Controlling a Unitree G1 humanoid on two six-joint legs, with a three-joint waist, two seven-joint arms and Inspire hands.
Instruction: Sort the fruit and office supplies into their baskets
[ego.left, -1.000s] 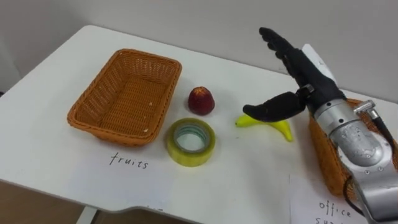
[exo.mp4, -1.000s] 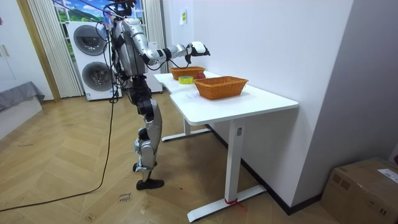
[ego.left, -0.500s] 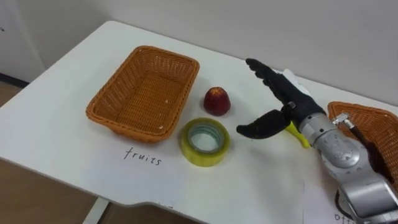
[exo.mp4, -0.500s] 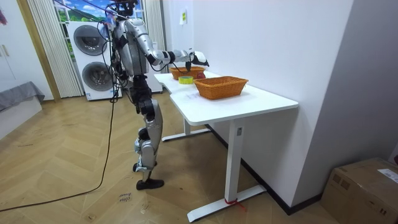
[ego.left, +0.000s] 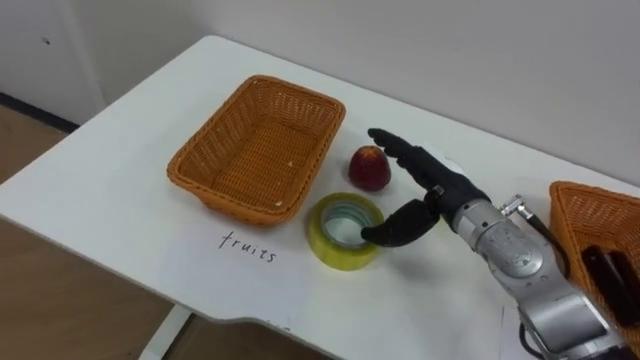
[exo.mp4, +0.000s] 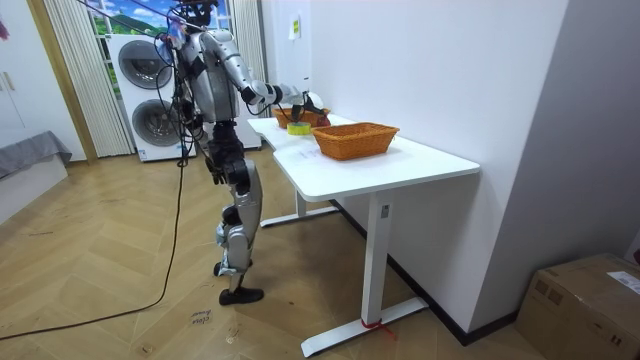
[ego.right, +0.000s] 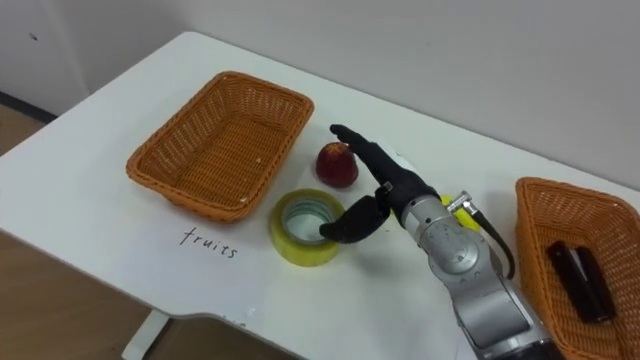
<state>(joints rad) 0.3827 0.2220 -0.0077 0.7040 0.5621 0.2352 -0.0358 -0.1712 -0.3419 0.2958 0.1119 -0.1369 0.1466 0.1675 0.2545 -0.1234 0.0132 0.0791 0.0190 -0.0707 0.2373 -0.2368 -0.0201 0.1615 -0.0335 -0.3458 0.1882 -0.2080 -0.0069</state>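
Written word: "fruits" (ego.left: 247, 247) stands on the white bench (ego.left: 120, 150) near its front edge, just before the left basket.
Tape roll: a yellow tape roll (ego.left: 330, 252) lies flat on the bench, the hole upward, between the written word and the robot hand, just beside the near right corner of the fruit basket.
Right robot hand: the right robot hand (ego.left: 440, 190) comes in from the lower right and hangs low over the bench. Its fingers are straight and apart from the thumb, and it holds nothing. The thumb lies at the right rim of the tape roll; I cannot tell if it touches. The fingertips reach toward the apple.
Office basket: a wicker basket (ego.right: 545, 250) stands at the right side, with a dark oblong thing (ego.right: 580, 268) inside.
Banana: a yellow end of the banana (ego.right: 458, 203) shows just behind the wrist; the rest is hidden.
Apple: a red apple (ego.left: 369, 168) sits on the bench, just beyond the tape roll and beside the right wall of the fruit basket.
Fruit basket: the orange wicker basket (ego.left: 255, 150) stands at the left with nothing in it.
Robot: in the room view it stands at the bench end on the room view's left, right arm stretched over the bench.
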